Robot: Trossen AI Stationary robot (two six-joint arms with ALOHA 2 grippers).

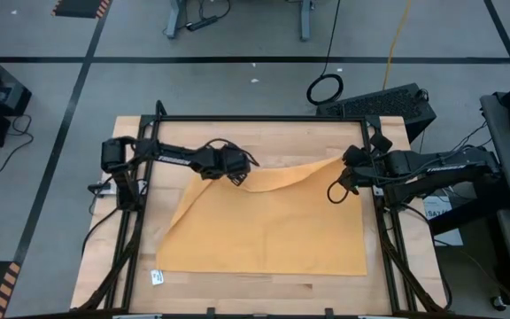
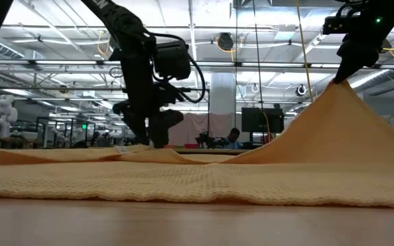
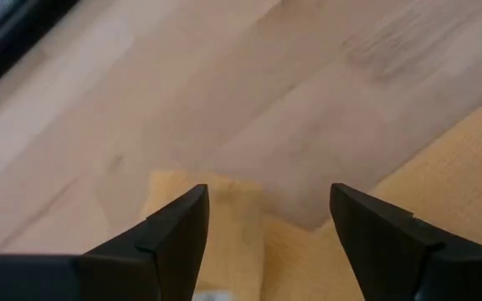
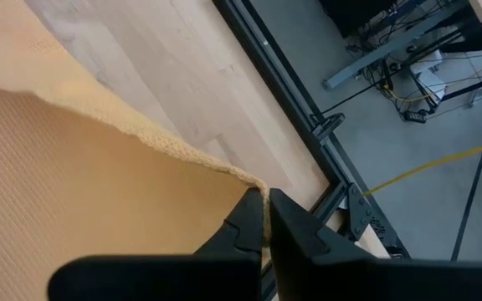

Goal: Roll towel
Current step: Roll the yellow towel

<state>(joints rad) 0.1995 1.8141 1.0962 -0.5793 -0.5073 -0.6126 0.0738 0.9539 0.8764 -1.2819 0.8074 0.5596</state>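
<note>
The right end effector (image 4: 266, 219) is seen closed on the far right corner of the towel (image 1: 273, 221); in the right wrist view its two fingers are pressed together with only the cloth's edge between them. That corner is held raised above the surface (image 1: 277, 142), so that in the low view the cloth rises to a peak under the right end effector (image 2: 338, 76).

The left end effector (image 3: 268, 219) is seen open, with a wide gap between its two fingers. It is held low over the towel's far left corner, and in the left wrist view a small patch of yellow cloth is seen between the fingers, with bare wood beyond. Whether the fingertips are touching the cloth cannot be told from any view.

One towel is counted, mustard-yellow and unpatterned, spread over the middle of the wooden surface, nearer its right side. Its near edge lies flat, while its far edge sags in a curve between the two end effectors. Two arms are counted, one at each far corner of the cloth.

A small white tag (image 1: 157, 278) is seen on the surface just beside the towel's near left corner; what is printed on it cannot be made out. In the low view the surface behind the towel is hidden by the cloth itself.
</note>
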